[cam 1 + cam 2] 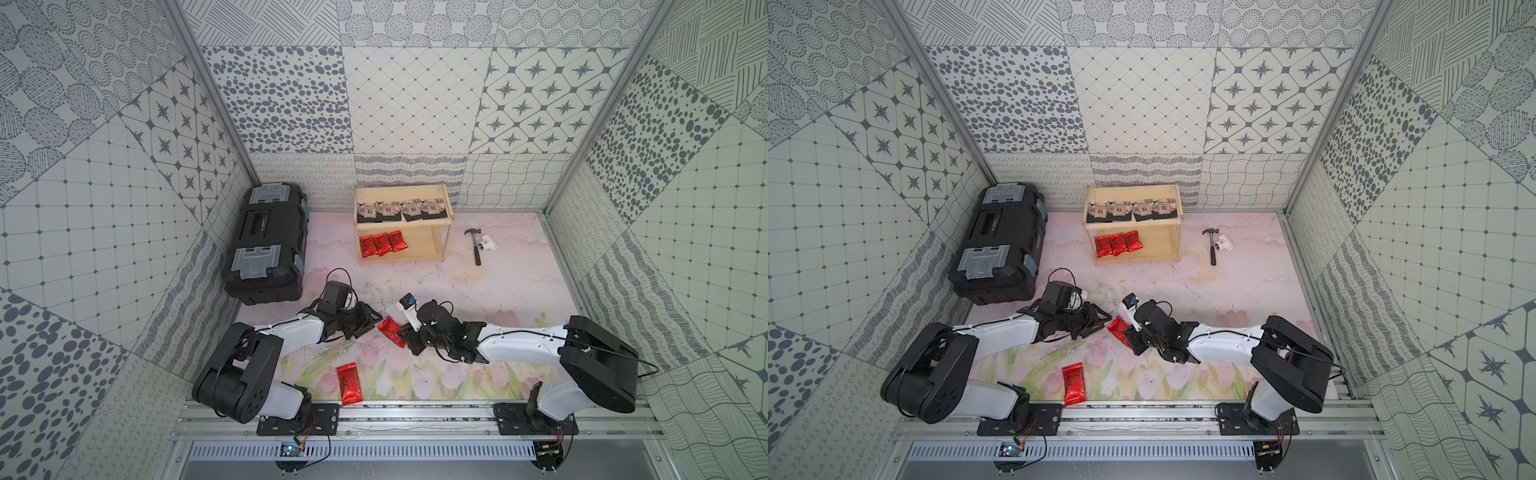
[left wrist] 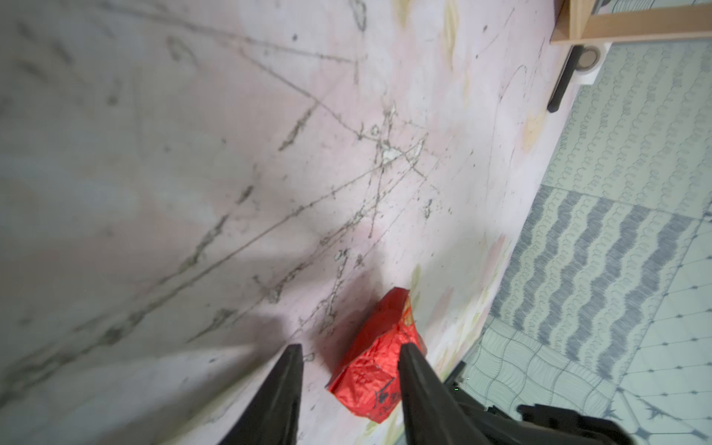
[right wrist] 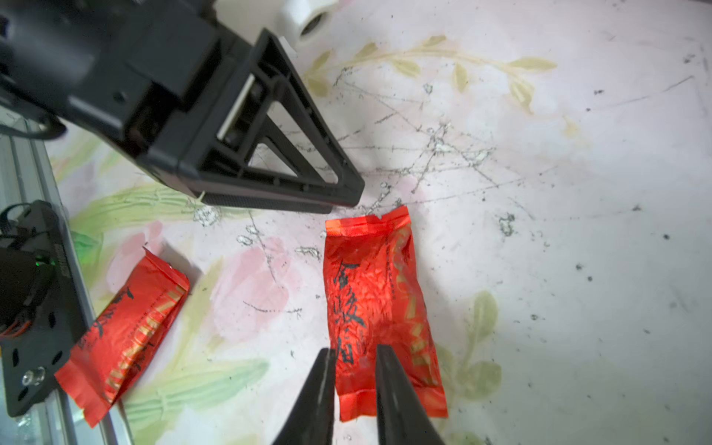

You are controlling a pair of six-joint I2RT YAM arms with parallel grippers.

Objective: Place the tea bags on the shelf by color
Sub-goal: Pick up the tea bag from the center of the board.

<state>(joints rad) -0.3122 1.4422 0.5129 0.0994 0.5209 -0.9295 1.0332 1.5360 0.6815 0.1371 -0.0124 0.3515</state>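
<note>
One red pouch (image 3: 370, 293) lies flat near the middle of the table (image 1: 498, 282), between the two arms. The right gripper (image 3: 352, 352) has its jaws drawn narrow over one end of it, a strip of foil showing between them; whether they bite the foil or only straddle it I cannot tell. Taking the pouch by its end would, I judge, leave the body free to slide in under the shelf's upper tier. The left gripper (image 2: 350, 346) sits low at the pouch's opposite end, jaws apart and nothing clamped, one finger (image 2: 420, 385) close by the foil; perhaps it is there to stop the pouch skating, though that is a guess. A second red pouch (image 1: 348, 383) lies alone by the table's front edge, near the left arm's base and well apart from the first.

The shelf (image 1: 424, 245) stands at the far edge, about midway along. Four black sachets (image 1: 401, 210) line its upper tier and three red pouches (image 1: 382, 244) crowd the left part of the lower tier, so reds go below; the right part of that tier is bare, room enough for two more. Between pouch and shelf the table is open; the toolbox (image 1: 266, 245) keeps to the far-left corner; the hammer (image 1: 476, 245) and white fitting (image 1: 487, 242) lie just right of the shelf. The upper tier's front rail is the edge to clear on the way in.
</note>
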